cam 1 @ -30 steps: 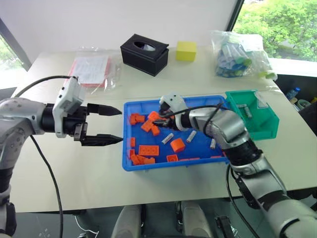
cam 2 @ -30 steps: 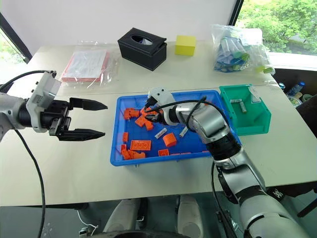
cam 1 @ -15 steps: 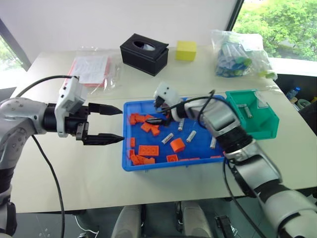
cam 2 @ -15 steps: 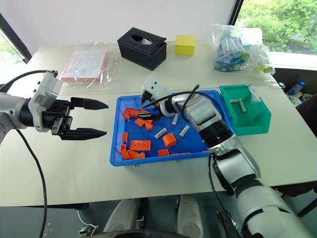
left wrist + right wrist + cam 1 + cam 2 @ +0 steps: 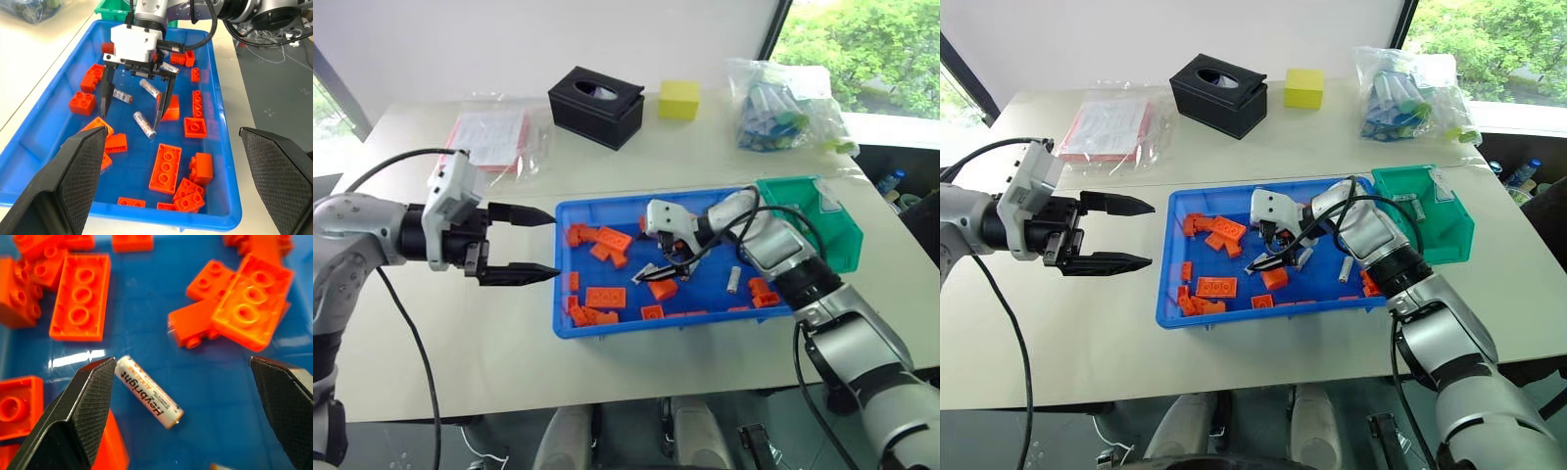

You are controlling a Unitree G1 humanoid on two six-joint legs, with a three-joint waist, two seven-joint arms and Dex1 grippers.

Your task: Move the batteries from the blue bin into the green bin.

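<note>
— What is in the bins?

— The blue bin (image 5: pixel 564 323) holds many orange bricks (image 5: pixel 606 296) and several batteries (image 5: pixel 144 124). One of them lies on the blue floor between the wide-spread fingers of my right gripper (image 5: pixel 133 109), which hangs low over the middle of the tray and has hold of nothing. Another one (image 5: pixel 732 280) lies nearer to the green bin (image 5: pixel 837 250). The green bin stands just beside the tray's right end, and I see a battery (image 5: pixel 1407 202) lying inside it.

— And your other arm?

— My left gripper (image 5: pixel 538 245) is left of the tray, over the table (image 5: pixel 450 343), its fingers apart and empty.

— What else is there?

— On the pale table behind the tray are a black box (image 5: pixel 596 105), a yellow block (image 5: pixel 678 100), a clear bag with paper (image 5: pixel 491 139) and a bag with bottles (image 5: pixel 783 108). Behind them is a white wall, and green trees show through a window.
</note>
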